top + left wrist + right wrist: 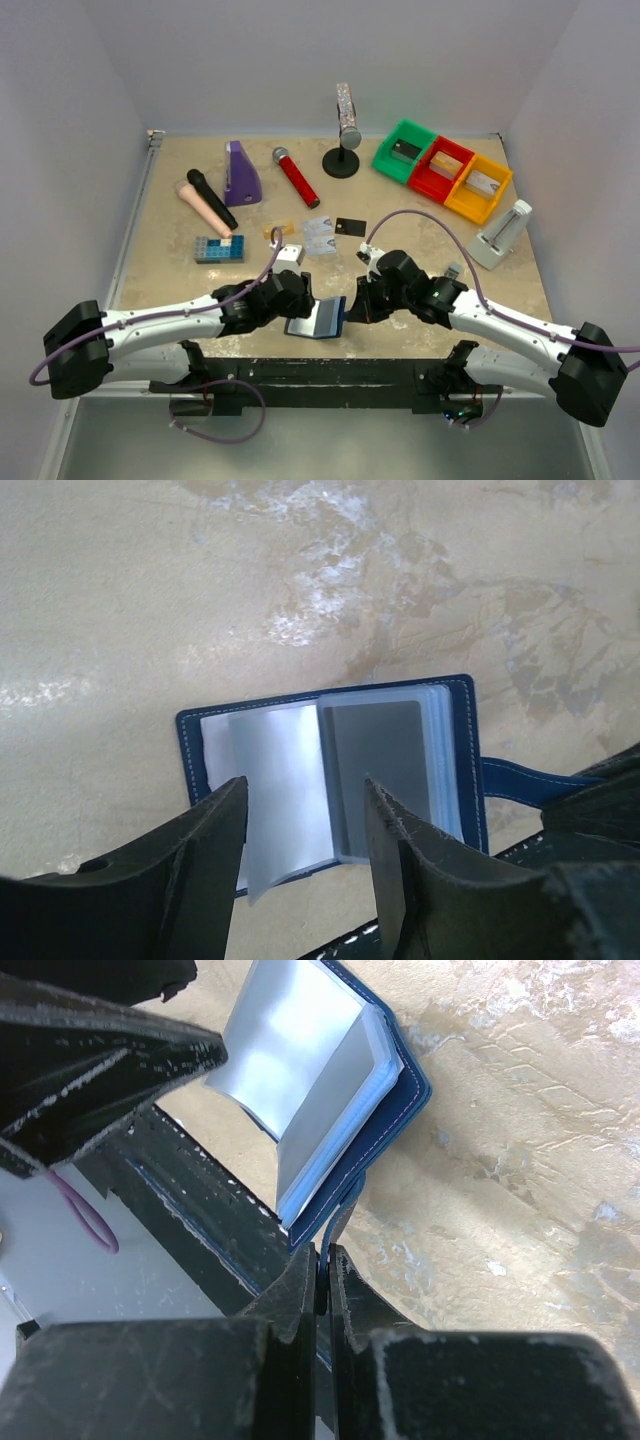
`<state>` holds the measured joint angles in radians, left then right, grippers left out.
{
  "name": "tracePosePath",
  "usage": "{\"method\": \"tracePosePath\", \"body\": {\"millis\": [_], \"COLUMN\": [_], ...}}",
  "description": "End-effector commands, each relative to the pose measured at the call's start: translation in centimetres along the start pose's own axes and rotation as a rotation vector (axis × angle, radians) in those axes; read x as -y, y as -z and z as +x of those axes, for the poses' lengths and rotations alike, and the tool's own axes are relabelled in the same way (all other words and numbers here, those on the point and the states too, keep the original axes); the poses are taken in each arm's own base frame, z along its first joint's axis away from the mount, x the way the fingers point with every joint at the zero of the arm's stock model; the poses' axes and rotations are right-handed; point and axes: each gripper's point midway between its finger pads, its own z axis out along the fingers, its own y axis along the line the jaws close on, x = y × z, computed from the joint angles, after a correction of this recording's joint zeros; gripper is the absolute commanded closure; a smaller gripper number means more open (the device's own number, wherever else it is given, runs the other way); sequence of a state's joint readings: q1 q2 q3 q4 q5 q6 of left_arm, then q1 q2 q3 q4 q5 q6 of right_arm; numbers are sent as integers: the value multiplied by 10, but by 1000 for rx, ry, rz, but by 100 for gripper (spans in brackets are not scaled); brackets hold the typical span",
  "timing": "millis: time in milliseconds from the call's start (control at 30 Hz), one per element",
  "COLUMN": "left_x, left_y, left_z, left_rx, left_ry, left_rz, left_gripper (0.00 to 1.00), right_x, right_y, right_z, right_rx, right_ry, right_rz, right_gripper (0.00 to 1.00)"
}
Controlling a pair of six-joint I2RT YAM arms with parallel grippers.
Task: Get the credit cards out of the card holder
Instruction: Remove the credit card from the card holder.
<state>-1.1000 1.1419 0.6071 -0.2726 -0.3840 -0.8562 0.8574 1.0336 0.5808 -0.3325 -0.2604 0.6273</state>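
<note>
A: Left gripper (302, 788)?
B: Jaws apart, astride one clear sleeve of the dark navy folding card holder (465, 742). It is held open above the table's near edge, between both arms. One grey card (378, 770) shows inside.
A: Loose cards beyond?
B: One orange-gold card (279, 229), two silvery-white cards (318, 230), one black card (350, 227).
A: Right gripper (321, 1260)?
B: Pinched on the holder's snap tab (520, 780).

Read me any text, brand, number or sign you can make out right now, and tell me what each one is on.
Nothing is legible in any view.
Loose pale cards: dark marks, too small to read.
Black card beside them: nothing readable.
Grey card in the card holder sleeve: its face looks blank.
Items in the coloured bins: any labels too blurred.
</note>
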Motion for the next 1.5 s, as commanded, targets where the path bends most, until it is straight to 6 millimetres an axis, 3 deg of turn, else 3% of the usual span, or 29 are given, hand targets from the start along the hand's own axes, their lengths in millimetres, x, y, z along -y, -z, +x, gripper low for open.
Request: {"method": "tracePosePath", "body": {"millis": [0, 133, 267, 467, 867, 1300, 1467], "left_x": [46, 65, 69, 72, 59, 23, 20], "left_y": [4, -3, -12, -16, -25, -14, -14], "left_z": [-17, -6, 9, 16, 30, 13, 13], "left_rx": [24, -25, -78, -98, -143, -59, -61], "left_ry": [-51, -125, -153, -167, -176, -168, -181], "left_rz": [146, 162, 158, 161, 96, -56, -66], "left_gripper": [45, 44, 44, 44, 46, 46, 47], "right_x": [-7, -9, -9, -10, -8, -5, -5], "right_y": [3, 4, 5, 4, 3, 4, 4], "right_z": [-5, -7, -7, -7, -6, -3, -3], "right_rx": [19, 21, 20, 18, 16, 17, 22], "right_ry": [16, 16, 17, 17, 16, 14, 15], "right_rz": [-20, -25, -23, -26, -23, -17, -18], "right_gripper": [100, 100, 100, 100, 100, 100, 100]}}
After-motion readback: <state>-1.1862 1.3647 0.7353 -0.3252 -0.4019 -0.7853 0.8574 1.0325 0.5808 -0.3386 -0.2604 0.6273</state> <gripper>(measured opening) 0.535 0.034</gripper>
